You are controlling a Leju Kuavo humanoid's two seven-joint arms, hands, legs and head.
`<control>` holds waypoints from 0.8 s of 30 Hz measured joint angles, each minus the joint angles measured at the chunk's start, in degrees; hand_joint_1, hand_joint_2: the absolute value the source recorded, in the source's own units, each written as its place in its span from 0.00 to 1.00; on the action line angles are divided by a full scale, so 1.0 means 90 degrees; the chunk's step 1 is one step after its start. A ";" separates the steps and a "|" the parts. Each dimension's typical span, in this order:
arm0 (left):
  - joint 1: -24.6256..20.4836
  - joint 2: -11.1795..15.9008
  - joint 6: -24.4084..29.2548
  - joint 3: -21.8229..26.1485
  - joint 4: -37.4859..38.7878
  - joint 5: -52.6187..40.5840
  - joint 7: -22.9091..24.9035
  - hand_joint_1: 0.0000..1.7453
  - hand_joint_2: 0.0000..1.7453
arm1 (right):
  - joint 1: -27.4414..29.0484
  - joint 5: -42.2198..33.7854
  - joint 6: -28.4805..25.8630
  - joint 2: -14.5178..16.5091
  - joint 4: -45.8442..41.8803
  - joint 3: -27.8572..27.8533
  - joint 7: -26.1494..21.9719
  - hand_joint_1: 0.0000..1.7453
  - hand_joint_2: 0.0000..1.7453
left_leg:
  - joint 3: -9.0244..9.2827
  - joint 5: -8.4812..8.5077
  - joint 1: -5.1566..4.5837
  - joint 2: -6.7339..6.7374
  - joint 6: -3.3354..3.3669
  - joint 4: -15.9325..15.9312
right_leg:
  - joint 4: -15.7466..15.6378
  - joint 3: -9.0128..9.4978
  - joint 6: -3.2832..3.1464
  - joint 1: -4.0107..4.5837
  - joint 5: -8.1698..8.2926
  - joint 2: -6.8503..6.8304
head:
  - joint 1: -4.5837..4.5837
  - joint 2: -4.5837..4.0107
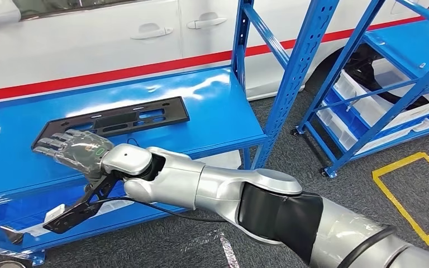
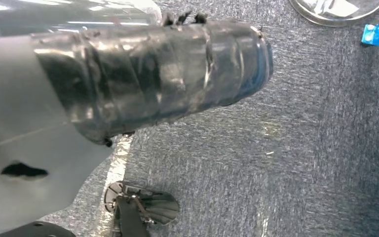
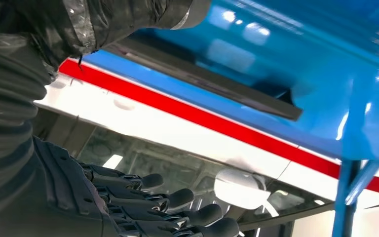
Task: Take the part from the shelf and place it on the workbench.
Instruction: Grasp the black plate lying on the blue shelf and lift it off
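The right arm reaches across from low on the right, its hand held over the near left part of the blue surface. The hand holds nothing: in the right wrist view its fingers are stretched out side by side, apart from the thumb, with only air between them. It hovers just at the near left end of the part, seemingly above that end rather than gripping it; whether any fingertip touches the plastic I cannot tell.

The part, a long flat black frame with cut-outs, lies flat on the surface, well in from the front edge, its length slanting away to the right. Lying flat like that, it looks already set down, but whether the hand is done with it I cannot tell.

The left hand hangs low over grey carpet; whether its fingers are spread or curled I cannot tell.

Farther off stand a blue upright, a second rack with white bins, and a white car with a red stripe.
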 joint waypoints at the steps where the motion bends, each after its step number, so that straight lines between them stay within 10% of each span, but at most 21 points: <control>1: -0.0001 -0.0003 0.0000 -0.0002 0.0000 0.0003 0.0001 0.00 0.00 | -0.0009 0.0025 0.0000 -0.0007 0.0022 0.0000 0.0016 0.00 1.00 | 0.0028 -0.0038 -0.0014 -0.0006 -0.0017 0.0010 | -0.0411 0.0159 -0.0036 0.0017 0.0228 0.0001 | -0.0002 0.0000; 3: -0.0024 -0.0007 0.0000 -0.0009 0.0000 0.0009 0.0001 0.00 0.00 | -0.0036 0.0054 0.0001 -0.0015 0.0071 0.0000 0.0055 0.00 1.00 | 0.0027 -0.0085 -0.0039 -0.0014 -0.0061 0.0027 | -0.0974 0.0380 -0.0072 0.0038 0.0381 0.0009 | -0.0002 0.0001; 8: -0.0030 -0.0007 0.0000 -0.0034 0.0000 0.0020 0.0019 0.00 0.00 | -0.0083 0.0096 0.0001 -0.0078 0.0288 0.0000 0.0172 0.00 1.00 | -0.0101 -0.0258 -0.0030 0.0025 -0.0204 0.0277 | -0.1120 0.0488 -0.0122 -0.0018 0.0301 0.0040 | 0.0002 0.0001; 11: -0.0028 -0.0012 0.0000 -0.0050 0.0000 0.0021 0.0027 0.00 0.00 | -0.0125 0.0136 0.0001 -0.0124 0.0451 0.0000 0.0254 0.00 1.00 | -0.0711 -0.0669 0.0001 0.0044 -0.0294 0.1389 | -0.1126 0.0562 -0.0179 -0.0020 0.0249 0.0032 | 0.0001 0.0002; 13: -0.0019 -0.0013 0.0001 -0.0058 0.0000 0.0034 0.0054 0.00 0.00 | -0.0129 0.0139 0.0012 -0.0186 0.0597 0.0000 0.0333 0.00 1.00 | -0.1018 -0.0612 0.0009 0.0044 -0.0298 0.1772 | -0.1126 0.0632 -0.0190 -0.0010 0.0200 0.0038 | 0.0002 0.0001; 17: -0.0016 -0.0002 0.0007 -0.0088 0.0003 0.0075 0.0103 0.00 0.00 | -0.0174 0.0134 0.0062 -0.0288 0.0866 0.0000 0.0446 0.00 1.00 | -0.0478 0.0269 -0.0040 0.0040 -0.0144 0.0356 | -0.1131 0.0783 -0.0157 0.0003 0.0092 0.0081 | 0.0002 0.0002; 24: -0.0020 -0.0003 0.0014 -0.0154 0.0010 0.0137 0.0136 0.00 0.00 | -0.0215 0.0115 0.0087 -0.0413 0.1303 -0.0002 0.0512 0.00 1.00 | -0.0136 0.0282 -0.0007 0.0054 -0.0002 -0.0208 | -0.0727 0.0598 0.0040 0.0027 -0.0220 0.0051 | 0.0011 0.0002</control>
